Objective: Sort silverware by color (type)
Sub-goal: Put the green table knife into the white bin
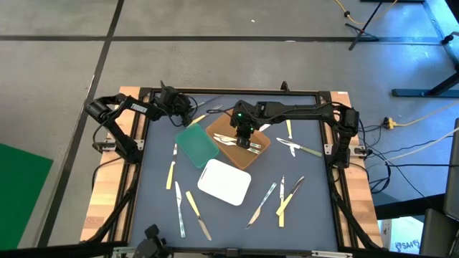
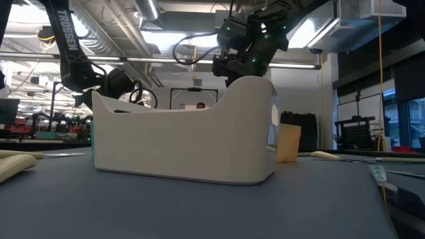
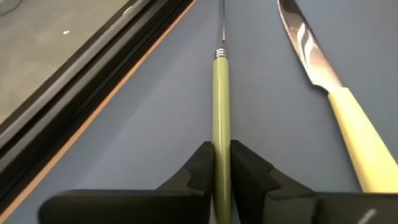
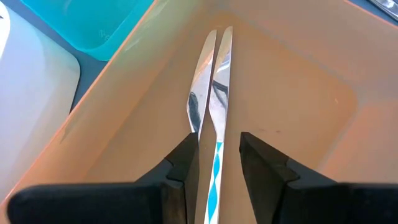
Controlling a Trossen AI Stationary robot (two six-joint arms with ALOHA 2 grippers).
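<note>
Left gripper (image 3: 221, 180) clamped on green-handled utensil (image 3: 221, 124) beside table edge (image 3: 93, 106); right gripper (image 4: 217, 168) part-open over brown tray (image 4: 298, 106).

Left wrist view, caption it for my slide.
Left gripper fingers shut on a green-handled utensil, beside a yellow-handled knife.

Three trays (image 1: 224, 181) sat mid-table in a cluster, the farthest (image 1: 258, 152) holding cutlery (image 1: 231, 137). More silverware (image 1: 191, 205) lay scattered on the table (image 1: 315, 208) to both sides.

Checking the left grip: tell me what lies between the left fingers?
A pale green handle, clamped between the left fingers, in the left wrist view.
</note>
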